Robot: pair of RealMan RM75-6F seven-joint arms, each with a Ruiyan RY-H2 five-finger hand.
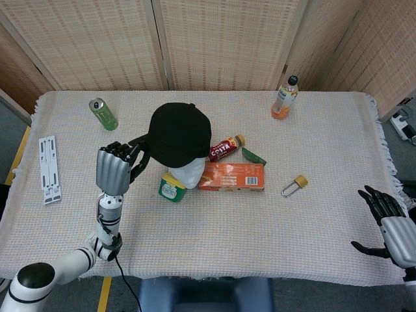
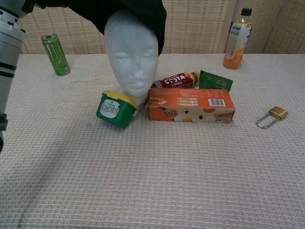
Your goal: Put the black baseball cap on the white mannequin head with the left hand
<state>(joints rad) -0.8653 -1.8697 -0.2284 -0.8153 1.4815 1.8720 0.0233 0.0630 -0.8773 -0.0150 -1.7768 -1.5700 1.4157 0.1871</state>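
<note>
The black baseball cap (image 1: 177, 134) now sits over the top of the white mannequin head (image 2: 132, 59), whose face shows below it in the chest view. The cap (image 2: 128, 14) drapes down the head's back and side. My left hand (image 1: 116, 169) holds the cap's brim at its left edge, with the fingers curled on the black fabric. The forearm and wrist of that arm (image 2: 10, 33) show in the chest view, with a bit of the fingers. My right hand (image 1: 389, 221) hovers at the table's right front corner, fingers spread, holding nothing.
A green tub (image 2: 114, 108) and an orange box (image 2: 189, 105) lie at the head's base, with a Costa bottle (image 2: 176, 80) and a green packet (image 2: 215, 80) behind. A green can (image 1: 103, 114), an orange drink bottle (image 1: 285, 97), a padlock (image 1: 294, 185) and a white strip (image 1: 49, 168) stand further off.
</note>
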